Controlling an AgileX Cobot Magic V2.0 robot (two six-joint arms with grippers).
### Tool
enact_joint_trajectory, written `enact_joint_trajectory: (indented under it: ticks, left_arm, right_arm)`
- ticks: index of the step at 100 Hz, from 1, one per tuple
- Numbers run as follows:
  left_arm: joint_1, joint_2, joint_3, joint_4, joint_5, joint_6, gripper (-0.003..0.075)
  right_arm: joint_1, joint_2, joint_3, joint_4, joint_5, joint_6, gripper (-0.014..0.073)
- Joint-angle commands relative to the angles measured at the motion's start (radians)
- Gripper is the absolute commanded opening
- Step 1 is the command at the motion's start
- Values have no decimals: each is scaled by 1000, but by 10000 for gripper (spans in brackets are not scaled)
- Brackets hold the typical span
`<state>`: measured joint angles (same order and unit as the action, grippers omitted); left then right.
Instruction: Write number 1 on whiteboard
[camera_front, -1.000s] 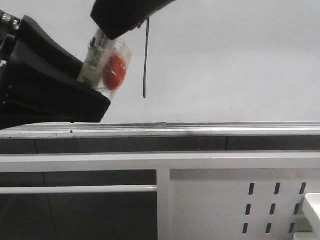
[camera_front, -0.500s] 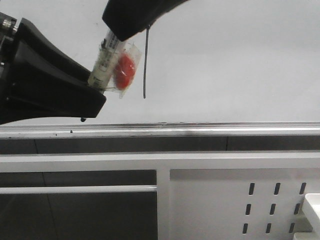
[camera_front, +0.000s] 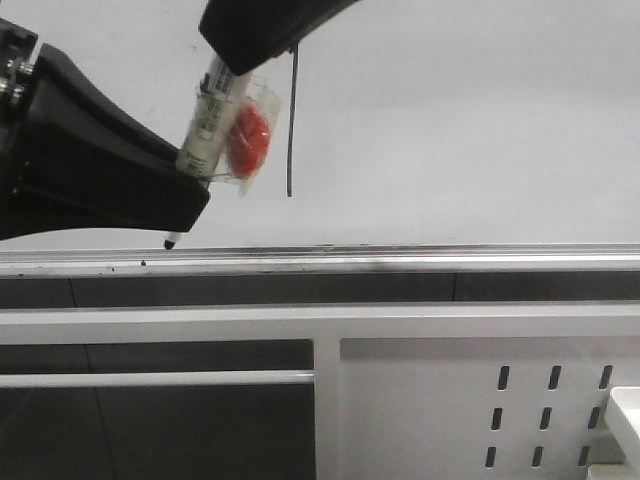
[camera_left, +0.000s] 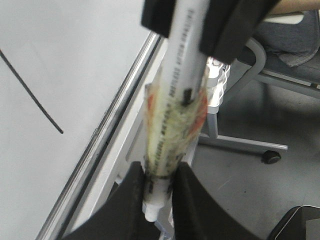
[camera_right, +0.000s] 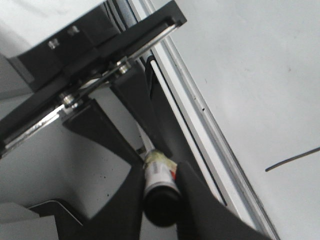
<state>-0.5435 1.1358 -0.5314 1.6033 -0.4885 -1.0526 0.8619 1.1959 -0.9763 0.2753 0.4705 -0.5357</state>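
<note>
A: Where did the number 1 (camera_front: 291, 125) sit on the whiteboard (camera_front: 460, 130)?

B: It showed as a thin dark near-vertical stroke, left of the board's centre in the front view, its lower end well above the silver bottom rail (camera_front: 400, 262). The top of the stroke was hidden behind the right arm. In the left wrist view only part of the number 1 (camera_left: 31, 92) appeared; the rest was cut off at the frame edge.

A: And the marker pen (camera_front: 205, 135)?

B: Both tools were clenched on it. The left tool (camera_left: 159, 187) gripped it near the tip end, the right tool (camera_right: 161, 192) near the opposite end. Its dark tip poked out below the left tool, just above the rail; contact with the board could not be judged.

A: What was the red patch (camera_front: 248, 137)?

B: Something red under clear tape wrapped round the pen's barrel. Its nature could not be made out; the left wrist view was blurred there.

A: Anything else?

B: A white perforated panel (camera_front: 520, 410) below the rail, partly cut off at the right edge.
</note>
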Motion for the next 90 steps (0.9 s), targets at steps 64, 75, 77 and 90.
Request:
enact_joint_trajectory:
  ticks: [64, 75, 77, 90]
  left_arm:
    - [-4, -18, 29, -264, 128, -132, -20]
    - [-4, -33, 29, -402, 126, -61, -20]
    - [-4, -36, 29, -432, 126, -46, -20]
    - [-4, -76, 34, -623, 84, 82, -20]
  right_arm:
    - [-196, -244, -32, 2, 137, 29, -59]
    - [-207, -272, -18, 2, 151, 29, -59]
    - [-207, -275, -15, 2, 151, 29, -59]
    - [-207, -282, 19, 2, 151, 29, -59]
